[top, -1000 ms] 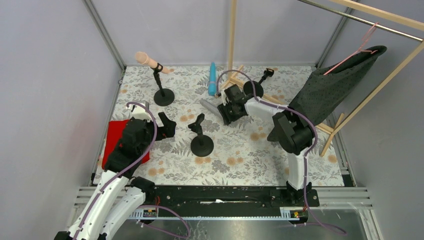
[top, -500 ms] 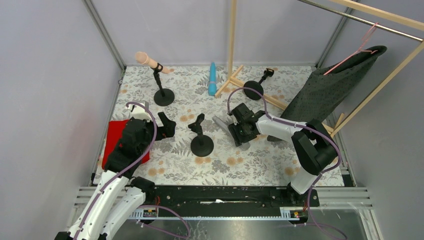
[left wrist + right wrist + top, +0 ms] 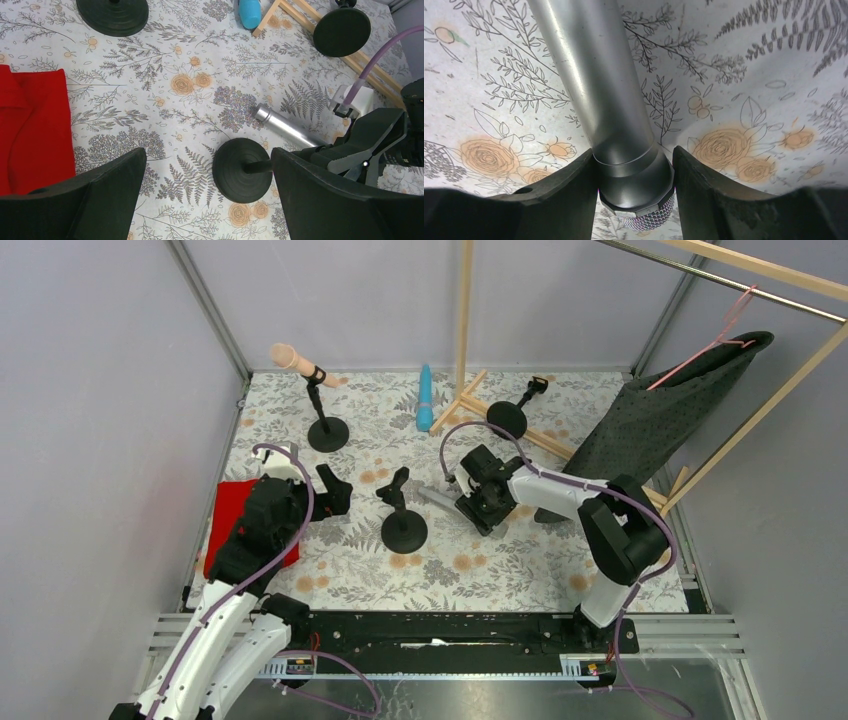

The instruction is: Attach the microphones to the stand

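Note:
The silver-grey microphone [image 3: 594, 80] lies low over the flowered cloth, and my right gripper [image 3: 634, 170] is shut on it just below its mesh head. From above, the right gripper [image 3: 478, 502] holds the silver microphone [image 3: 436, 497] just right of the middle stand [image 3: 403, 528], whose clip is bare. The peach-pink microphone [image 3: 290, 359] sits in the clip of the far-left stand [image 3: 327, 432]. The cyan-blue microphone [image 3: 426, 398] lies flat at the back. A third stand [image 3: 507, 418] is bare. My left gripper [image 3: 335, 493] is open, left of the middle stand's base [image 3: 244, 170].
A red cloth [image 3: 230, 520] lies at the left edge under the left arm. A wooden frame [image 3: 463, 330] rises at the back, with its feet on the table near the third stand. A dark garment [image 3: 670, 410] hangs on a pink hanger at the right.
My right gripper has carried the silver microphone from beside the wooden frame's foot toward me and slightly right, close to the middle stand. The left arm has not moved.

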You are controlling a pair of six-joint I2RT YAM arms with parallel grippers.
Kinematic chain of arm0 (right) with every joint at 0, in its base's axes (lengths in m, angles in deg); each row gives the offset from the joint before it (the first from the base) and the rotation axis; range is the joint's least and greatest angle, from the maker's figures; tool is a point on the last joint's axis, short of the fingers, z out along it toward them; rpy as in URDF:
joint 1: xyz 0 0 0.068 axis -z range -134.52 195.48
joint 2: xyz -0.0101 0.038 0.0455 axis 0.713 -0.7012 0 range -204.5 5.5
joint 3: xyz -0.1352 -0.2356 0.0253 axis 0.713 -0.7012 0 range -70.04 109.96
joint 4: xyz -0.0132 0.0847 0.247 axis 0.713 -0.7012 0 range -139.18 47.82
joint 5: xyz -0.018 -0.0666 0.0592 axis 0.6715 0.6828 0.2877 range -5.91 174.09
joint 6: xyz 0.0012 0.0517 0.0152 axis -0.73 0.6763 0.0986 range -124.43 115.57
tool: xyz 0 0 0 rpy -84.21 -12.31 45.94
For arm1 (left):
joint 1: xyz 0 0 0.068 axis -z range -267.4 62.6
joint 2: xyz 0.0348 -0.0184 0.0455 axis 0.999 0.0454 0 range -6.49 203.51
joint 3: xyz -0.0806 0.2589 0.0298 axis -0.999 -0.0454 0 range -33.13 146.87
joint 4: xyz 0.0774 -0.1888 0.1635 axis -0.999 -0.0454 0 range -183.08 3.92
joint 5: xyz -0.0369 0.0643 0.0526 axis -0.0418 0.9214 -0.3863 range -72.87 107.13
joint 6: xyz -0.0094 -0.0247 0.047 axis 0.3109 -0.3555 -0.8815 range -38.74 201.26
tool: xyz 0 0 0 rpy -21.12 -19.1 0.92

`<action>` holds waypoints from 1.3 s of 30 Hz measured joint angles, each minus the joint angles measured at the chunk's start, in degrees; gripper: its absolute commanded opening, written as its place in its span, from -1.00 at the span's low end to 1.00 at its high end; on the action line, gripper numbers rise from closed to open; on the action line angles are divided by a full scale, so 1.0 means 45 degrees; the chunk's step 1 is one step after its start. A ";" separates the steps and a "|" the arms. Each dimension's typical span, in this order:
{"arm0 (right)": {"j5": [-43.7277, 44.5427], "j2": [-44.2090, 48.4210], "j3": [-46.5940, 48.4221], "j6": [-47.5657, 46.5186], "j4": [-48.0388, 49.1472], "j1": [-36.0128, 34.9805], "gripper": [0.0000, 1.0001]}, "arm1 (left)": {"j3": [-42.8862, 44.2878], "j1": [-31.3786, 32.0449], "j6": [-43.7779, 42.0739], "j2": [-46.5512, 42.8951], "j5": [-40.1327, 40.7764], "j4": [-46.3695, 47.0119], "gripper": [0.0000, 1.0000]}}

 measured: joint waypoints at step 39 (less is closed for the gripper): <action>0.1107 0.2778 0.2050 0.5105 0.2089 0.0602 0.87 | -0.0005 -0.0024 0.0005 0.0078 -0.0034 0.0000 0.97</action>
